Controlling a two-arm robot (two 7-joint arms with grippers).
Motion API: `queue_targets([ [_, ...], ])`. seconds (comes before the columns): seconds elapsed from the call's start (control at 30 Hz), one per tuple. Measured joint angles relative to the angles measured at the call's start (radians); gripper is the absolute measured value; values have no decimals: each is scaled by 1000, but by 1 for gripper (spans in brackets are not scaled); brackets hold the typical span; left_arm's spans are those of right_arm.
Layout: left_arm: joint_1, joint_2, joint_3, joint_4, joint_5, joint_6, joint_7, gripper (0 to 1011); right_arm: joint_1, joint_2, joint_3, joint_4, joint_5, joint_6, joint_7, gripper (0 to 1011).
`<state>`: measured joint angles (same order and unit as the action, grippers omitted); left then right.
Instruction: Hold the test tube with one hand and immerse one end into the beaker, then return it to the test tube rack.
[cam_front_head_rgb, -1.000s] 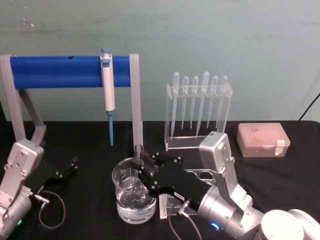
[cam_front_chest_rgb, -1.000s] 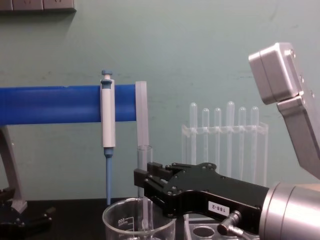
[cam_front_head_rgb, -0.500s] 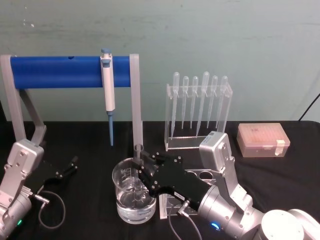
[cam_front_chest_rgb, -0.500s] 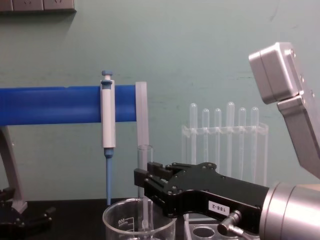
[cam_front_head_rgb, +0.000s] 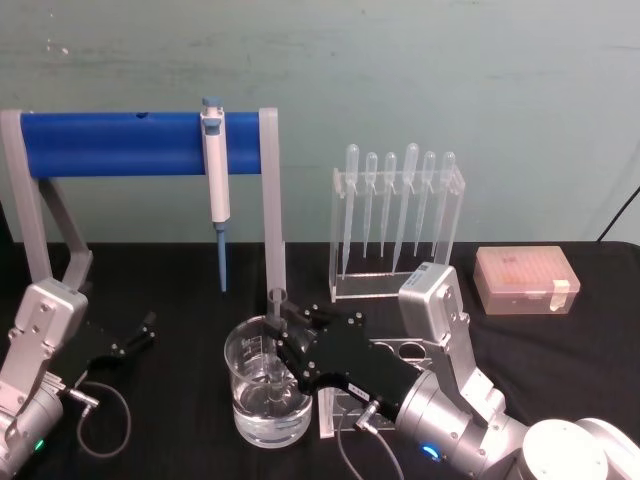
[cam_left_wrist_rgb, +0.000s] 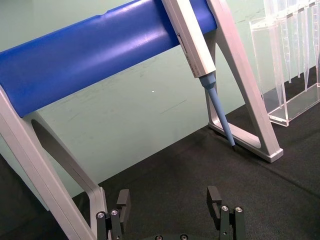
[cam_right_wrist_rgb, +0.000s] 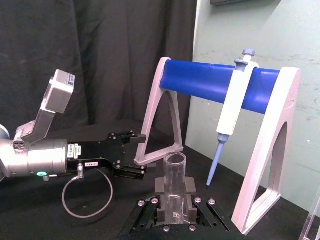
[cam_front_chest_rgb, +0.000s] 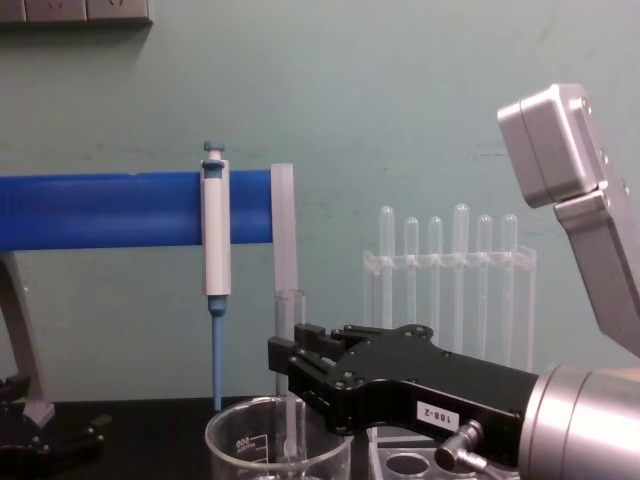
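Left arm: parked low at the worktop's (cam_front_head_rgb: 180, 280) left edge. The left gripper (cam_left_wrist_rgb: 169, 200) is held clear of the black cloth, pointing toward the stand's foot. Its fingers (cam_left_wrist_rgb: 214, 196) are spread wide with nothing between them.

Right arm: reaches in from the lower right, forearm about level and pointing leftward. The right gripper (cam_front_head_rgb: 281, 335) is level over the rim of the beaker (cam_front_head_rgb: 265, 400). Its fingers (cam_right_wrist_rgb: 191, 189) are closed against both sides of the test tube (cam_front_chest_rgb: 290, 315), gripping it at mid-length.

Test tube: upright, open rim above the fingers, lower end inside the beaker. The beaker holds clear liquid in its lower part. Whether the tube's tip breaks the surface cannot be told.

Surface, left to right:
- A grey-legged stand with a blue crossbar (cam_front_head_rgb: 130, 143). A white and blue pipettor (cam_front_head_rgb: 214, 160) hangs from it, tip down.
- The beaker, in front of the stand's right leg.
- A clear test tube rack (cam_front_head_rgb: 402, 349) just beside the beaker, partly under the right arm.
- Behind, an acrylic rack of plastic pipettes (cam_front_head_rgb: 395, 215).
- A pale lidded tip box (cam_front_head_rgb: 525, 278) at far right.

Room: a green-grey wall backs the worktop.
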<state>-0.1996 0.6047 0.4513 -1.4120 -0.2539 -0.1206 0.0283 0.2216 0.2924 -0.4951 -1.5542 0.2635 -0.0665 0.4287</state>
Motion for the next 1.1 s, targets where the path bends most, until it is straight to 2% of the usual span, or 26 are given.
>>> queue_targets([
  [1.1, 0, 0, 0, 0, 0, 0, 0, 1000, 0, 0, 0, 0, 0, 0, 0, 224],
])
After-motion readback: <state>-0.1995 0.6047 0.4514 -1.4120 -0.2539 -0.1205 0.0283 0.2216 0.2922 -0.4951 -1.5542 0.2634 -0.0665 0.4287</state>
